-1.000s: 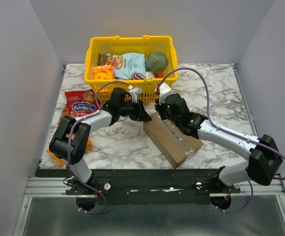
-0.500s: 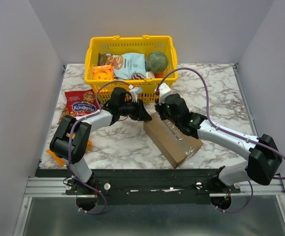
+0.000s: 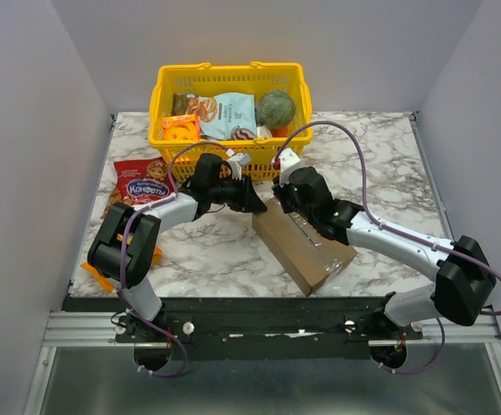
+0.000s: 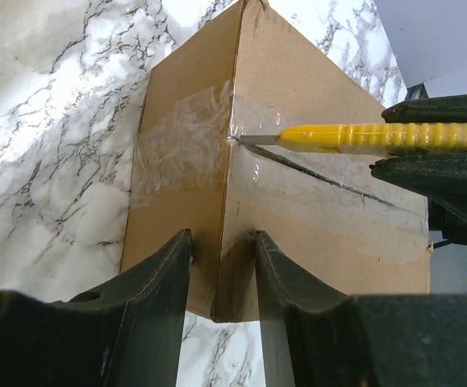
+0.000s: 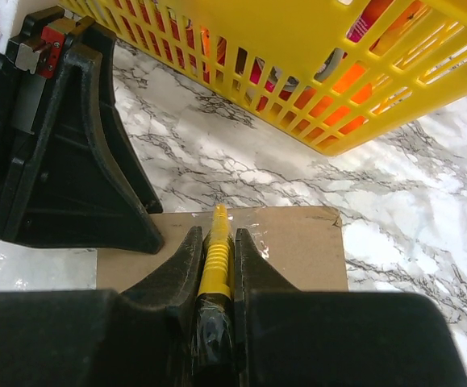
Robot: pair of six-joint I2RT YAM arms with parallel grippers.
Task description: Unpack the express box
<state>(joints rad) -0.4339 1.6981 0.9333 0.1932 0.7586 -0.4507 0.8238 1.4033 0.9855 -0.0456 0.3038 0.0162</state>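
The right fingers (image 5: 181,270) are clenched on a yellow cutter (image 4: 354,137), its blade tip resting at the top edge of the express box (image 4: 314,201), where the clear tape (image 4: 181,145) folds down over the end face. The left fingers (image 4: 164,282) straddle the box's near corner and appear pressed against both faces, bracing it. The box lies askew on the marble worktop (image 3: 224,251), in front of the yellow basket (image 3: 168,86). A dark line along the top seam suggests the tape there is already slit. The end tape looks uncut and the flaps are shut, so most of the unpacking remains.
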